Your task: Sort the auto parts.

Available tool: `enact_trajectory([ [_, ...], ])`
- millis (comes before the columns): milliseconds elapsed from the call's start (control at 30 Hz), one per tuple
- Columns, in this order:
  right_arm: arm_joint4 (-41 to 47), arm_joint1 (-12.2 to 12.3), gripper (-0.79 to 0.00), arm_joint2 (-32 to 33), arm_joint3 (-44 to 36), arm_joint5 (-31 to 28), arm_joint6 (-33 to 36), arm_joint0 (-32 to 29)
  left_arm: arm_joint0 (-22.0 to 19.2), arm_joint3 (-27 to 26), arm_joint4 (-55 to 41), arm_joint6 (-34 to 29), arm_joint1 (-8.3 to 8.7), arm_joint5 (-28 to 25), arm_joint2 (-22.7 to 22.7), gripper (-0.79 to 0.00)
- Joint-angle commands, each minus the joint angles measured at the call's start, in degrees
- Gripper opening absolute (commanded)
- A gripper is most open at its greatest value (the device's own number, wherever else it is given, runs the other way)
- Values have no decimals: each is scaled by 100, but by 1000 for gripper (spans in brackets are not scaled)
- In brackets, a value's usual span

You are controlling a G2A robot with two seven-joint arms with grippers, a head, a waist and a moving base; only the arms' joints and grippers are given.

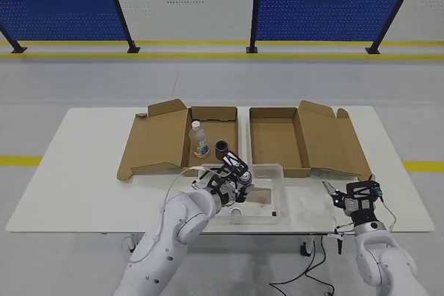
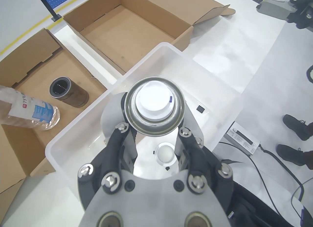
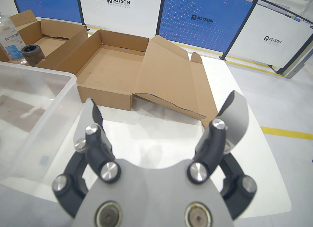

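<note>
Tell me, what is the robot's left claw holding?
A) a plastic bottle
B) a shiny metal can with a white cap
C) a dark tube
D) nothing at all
B: the left gripper is shut on the metal can over the clear bin, while the bottle and the dark tube sit in a cardboard box.

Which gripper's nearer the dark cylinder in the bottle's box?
Left. The left gripper, shut on a metal can, is over the clear bin, next to the box holding the dark cylinder. The right gripper is open, on the near side of the empty box.
</note>
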Motion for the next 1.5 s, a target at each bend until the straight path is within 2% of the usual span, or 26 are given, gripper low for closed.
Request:
enact_trajectory([
  [0, 0, 0, 0, 0, 0, 0, 0, 0, 27, -37, 14, 11, 16, 26, -43, -785],
  [267, 0, 0, 0, 0, 0, 0, 0, 0, 66, -251, 130, 107, 86, 431, -455, -785],
  [667, 0, 0, 0, 0, 0, 0, 0, 0, -125, -177, 324, -11, 192, 770, -1089, -785],
  [967, 0, 0, 0, 0, 0, 0, 0, 0, -474, 352, 680, 4, 212, 883, -1033, -785],
  [1200, 0, 0, 0, 0, 0, 0, 0, 0, -769, 1021, 591, 236, 187, 983, -916, -785],
  [1467, 0, 0, 0, 0, 0, 0, 0, 0, -976, 1523, 606, 411, 198, 1053, -962, -785],
])
